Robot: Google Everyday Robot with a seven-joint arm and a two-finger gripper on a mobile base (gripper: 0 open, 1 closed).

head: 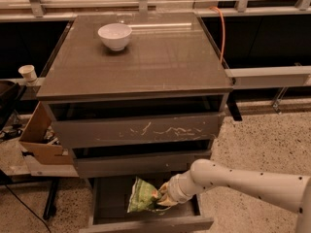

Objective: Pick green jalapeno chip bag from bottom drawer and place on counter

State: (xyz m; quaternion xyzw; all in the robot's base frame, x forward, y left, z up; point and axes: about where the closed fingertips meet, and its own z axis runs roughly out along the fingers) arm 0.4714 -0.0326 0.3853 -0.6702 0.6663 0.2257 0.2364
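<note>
The green jalapeno chip bag (143,196) lies in the pulled-out bottom drawer (146,222), light green with pale patches, tilted against the drawer's middle. My gripper (162,196) reaches into the drawer from the right at the end of a white arm, and it is shut on the bag's right edge. The bag looks slightly raised off the drawer floor. The counter (160,57) is the glossy grey-brown cabinet top above, with a white bowl (115,36) at its back left.
The scratched taller drawer front (138,130) and a plain one (141,163) overhang the open drawer. A cardboard box (39,140) stands at the cabinet's left, with a paper cup (28,73) above it. An orange cable (222,28) runs down at the back right.
</note>
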